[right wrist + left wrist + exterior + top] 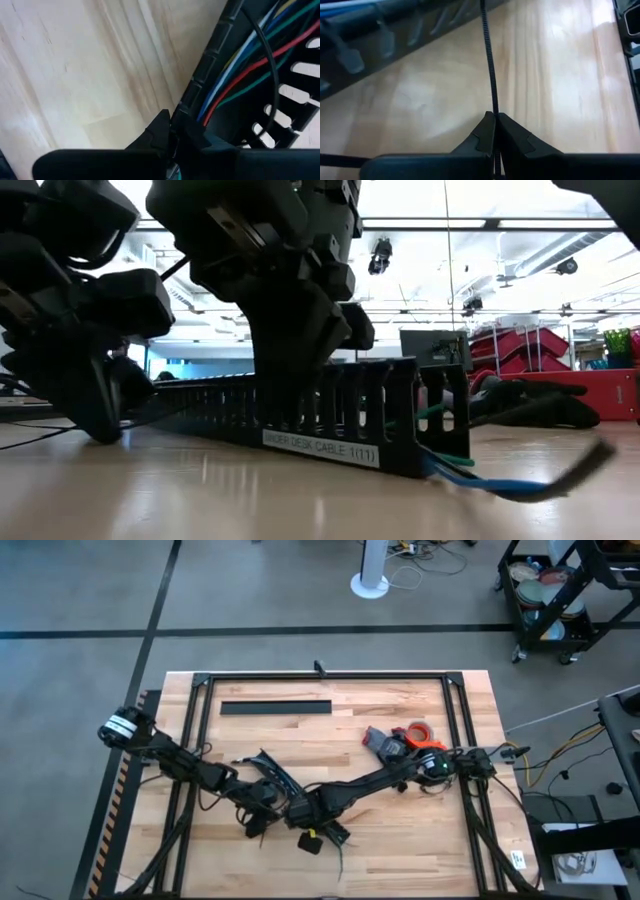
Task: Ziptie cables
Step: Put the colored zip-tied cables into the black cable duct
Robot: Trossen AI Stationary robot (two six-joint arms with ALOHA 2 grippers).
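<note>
Left gripper fingers pinching ziptie; strip runs straight ahead from fingertips toward duct. Right gripper fingers pressed together on duct wall, coloured cables just beside, inside duct. Both low over bench.

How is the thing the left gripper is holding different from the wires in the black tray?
The ziptie in the left gripper is one black, ridged, straight strip, pinched by shut fingers over bare wood. The wires are many, smooth, coloured blue, red, green and white, and lie loose inside the slotted duct. Both are long and thin.
</note>
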